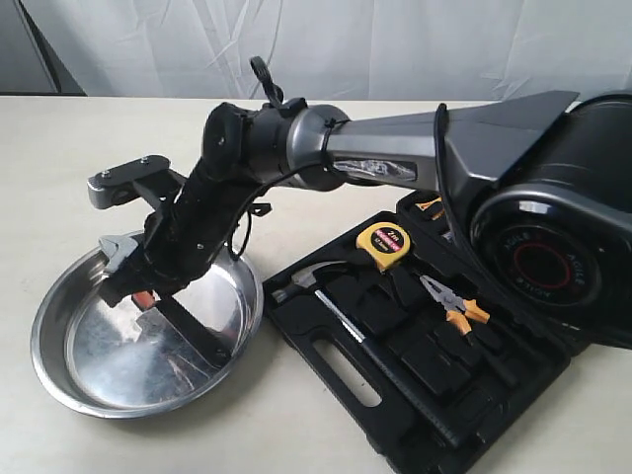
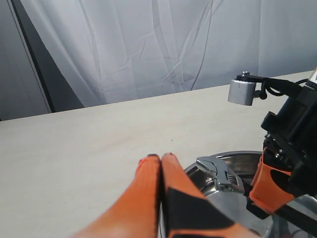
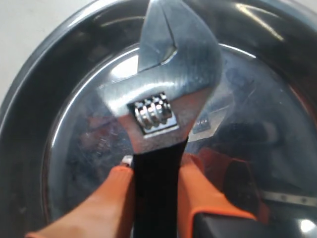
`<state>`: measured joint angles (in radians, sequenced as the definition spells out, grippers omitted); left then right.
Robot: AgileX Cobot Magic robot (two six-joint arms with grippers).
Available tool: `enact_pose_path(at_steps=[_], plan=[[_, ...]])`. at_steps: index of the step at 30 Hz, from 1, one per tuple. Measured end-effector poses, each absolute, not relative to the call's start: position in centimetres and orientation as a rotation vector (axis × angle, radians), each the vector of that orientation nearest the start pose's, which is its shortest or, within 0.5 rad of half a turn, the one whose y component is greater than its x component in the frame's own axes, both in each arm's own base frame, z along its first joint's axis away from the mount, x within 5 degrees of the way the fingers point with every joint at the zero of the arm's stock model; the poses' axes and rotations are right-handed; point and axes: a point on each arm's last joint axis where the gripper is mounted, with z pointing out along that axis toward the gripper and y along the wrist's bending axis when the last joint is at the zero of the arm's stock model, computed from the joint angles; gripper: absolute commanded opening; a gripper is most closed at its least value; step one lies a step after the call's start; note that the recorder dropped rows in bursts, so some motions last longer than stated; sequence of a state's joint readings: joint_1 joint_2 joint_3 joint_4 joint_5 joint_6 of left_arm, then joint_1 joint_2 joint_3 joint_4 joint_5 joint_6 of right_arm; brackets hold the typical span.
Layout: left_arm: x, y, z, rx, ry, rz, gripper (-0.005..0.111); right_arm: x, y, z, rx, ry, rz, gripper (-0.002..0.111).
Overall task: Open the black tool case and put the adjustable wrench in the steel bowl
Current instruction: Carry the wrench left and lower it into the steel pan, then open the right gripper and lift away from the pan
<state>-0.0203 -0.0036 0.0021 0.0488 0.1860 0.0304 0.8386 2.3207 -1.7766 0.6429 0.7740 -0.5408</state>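
The adjustable wrench (image 3: 163, 99) has a silver jaw head and a black handle. My right gripper (image 3: 156, 171) is shut on that handle, orange fingers (image 3: 116, 193) on either side. The wrench hangs over the steel bowl (image 3: 39, 99), head pointing at the rim. From outside, the right arm reaches across to the left, gripper (image 1: 133, 286) above the bowl (image 1: 59, 380), wrench head (image 1: 117, 252) over its far-left rim. The black tool case (image 1: 326, 365) lies open to the right of the bowl. My left gripper (image 2: 161, 158) is shut on nothing, high above the table.
The open case holds a claw hammer (image 1: 326, 296), a yellow tape measure (image 1: 383, 245) and orange-handled pliers (image 1: 449, 304). The right arm's elbow (image 1: 553, 257) covers the case's far right. White curtain hangs behind the pale table (image 1: 59, 158).
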Motion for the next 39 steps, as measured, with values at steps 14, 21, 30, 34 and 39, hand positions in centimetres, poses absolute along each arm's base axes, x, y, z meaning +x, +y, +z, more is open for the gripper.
enact_pose_path(at_steps=[14, 21, 30, 34, 39], plan=[[5.6, 0.0, 19.6, 0.075, 1.666, 0.051, 0.000, 30.2, 39.3, 14.4, -1.287, 2.433, 0.824, 0.019], [5.6, 0.0, 19.6, 0.075, 1.666, 0.051, 0.000, 27.4, 36.7, 21.7, -1.415, 2.468, 0.718, -0.001], [5.6, 0.0, 19.6, 0.075, 1.666, 0.051, 0.000, 15.4, 21.8, 35.7, -1.175, 2.270, 0.475, -0.001], [5.6, 0.0, 19.6, 0.075, 1.666, 0.051, 0.000, 11.6, 16.7, 39.6, -1.136, 2.180, 0.516, -0.001], [5.6, 0.0, 19.6, 0.075, 1.666, 0.051, 0.000, 9.7, 14.1, 41.7, -1.089, 2.076, 0.563, -0.001]])
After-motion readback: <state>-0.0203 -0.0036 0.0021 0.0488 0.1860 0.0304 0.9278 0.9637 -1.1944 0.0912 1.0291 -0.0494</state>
